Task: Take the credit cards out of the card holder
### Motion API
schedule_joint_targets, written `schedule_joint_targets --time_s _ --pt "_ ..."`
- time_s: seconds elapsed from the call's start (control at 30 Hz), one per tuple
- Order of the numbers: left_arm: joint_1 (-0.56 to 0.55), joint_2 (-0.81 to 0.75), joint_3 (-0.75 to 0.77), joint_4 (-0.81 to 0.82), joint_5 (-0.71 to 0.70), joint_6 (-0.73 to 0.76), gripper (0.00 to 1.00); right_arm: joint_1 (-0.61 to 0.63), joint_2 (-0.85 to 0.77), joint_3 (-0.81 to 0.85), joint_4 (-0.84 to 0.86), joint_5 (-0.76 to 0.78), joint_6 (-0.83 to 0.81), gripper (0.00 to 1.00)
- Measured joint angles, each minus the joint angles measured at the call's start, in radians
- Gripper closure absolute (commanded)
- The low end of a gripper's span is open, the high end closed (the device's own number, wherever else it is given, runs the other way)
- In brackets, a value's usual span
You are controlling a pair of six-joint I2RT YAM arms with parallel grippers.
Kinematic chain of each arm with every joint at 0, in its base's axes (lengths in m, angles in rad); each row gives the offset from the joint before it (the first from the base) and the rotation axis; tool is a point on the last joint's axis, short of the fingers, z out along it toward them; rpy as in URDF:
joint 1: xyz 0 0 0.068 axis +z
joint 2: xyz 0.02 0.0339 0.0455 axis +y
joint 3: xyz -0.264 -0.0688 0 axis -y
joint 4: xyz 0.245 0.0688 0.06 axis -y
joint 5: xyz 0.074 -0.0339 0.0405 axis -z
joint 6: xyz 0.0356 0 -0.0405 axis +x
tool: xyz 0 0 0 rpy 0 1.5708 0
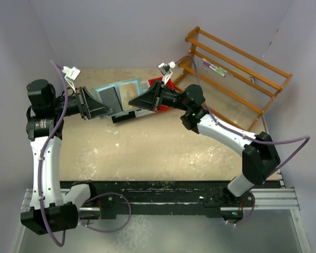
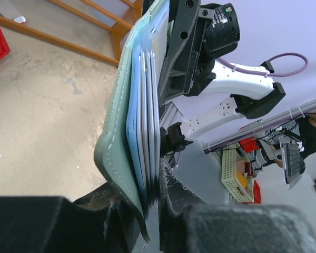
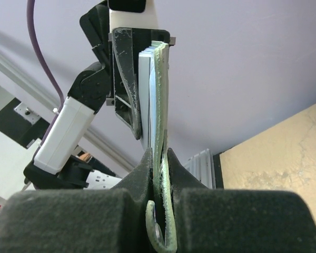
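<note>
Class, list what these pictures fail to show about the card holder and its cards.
Top external: credit cards too small to read; left gripper covers part.
Left wrist: card holder edge-on, so cards cannot be counted.
Right wrist: right gripper hides the holder's lower edge.

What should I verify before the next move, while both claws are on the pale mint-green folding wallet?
1. Left claw shut on the pale mint-green folding wallet: not yet.
2. Right claw shut on the wallet's opposite edge: ok.
3. Wallet held off the beige table: ok.
4. Thin tan card sticking out of its pocket: cannot tell.
5. One claw free to pull a card: not ok.
</note>
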Motion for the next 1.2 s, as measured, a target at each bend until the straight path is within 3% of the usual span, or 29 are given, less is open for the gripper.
schedule_joint_targets --time_s 0.07,0.23,0.37,0.6,0.73,0.87,0.97,1.07,1.2 --pt "0.000 -0.003 0.000 0.018 -0.002 -0.014 0.78 0.000 0.000 -0.008 0.011 0.012 0.002 1.00" --pt "0.000 -0.003 -0.011 0.033 -0.022 -0.037 0.62 0.000 0.000 -0.034 0.040 0.035 0.007 1.00" --pt "0.000 -0.001 -0.023 0.036 -0.051 -0.053 0.61 0.000 0.000 -0.056 0.047 0.044 0.013 1.00" --pt "0.000 0.004 -0.054 0.068 -0.064 -0.092 0.80 0.000 0.000 -0.067 0.069 0.045 0.019 1.00" --pt "0.000 0.004 -0.079 0.123 -0.058 -0.142 1.00 0.000 0.006 -0.077 0.082 0.048 0.026 0.99" --pt "0.000 0.004 -0.085 0.135 -0.055 -0.163 1.00 0.000 0.011 -0.086 0.090 0.050 0.045 0.63" --pt "0.002 0.005 -0.086 0.135 -0.056 -0.160 1.00 -0.006 0.011 -0.090 0.084 0.040 0.054 0.43" --pt "0.002 0.008 -0.086 0.118 -0.050 -0.131 1.00 -0.030 0.009 -0.095 0.027 0.037 0.048 0.32" --pt "0.002 0.033 -0.069 0.011 -0.034 -0.019 1.00 -0.099 -0.023 -0.094 -0.156 0.056 -0.019 0.32"
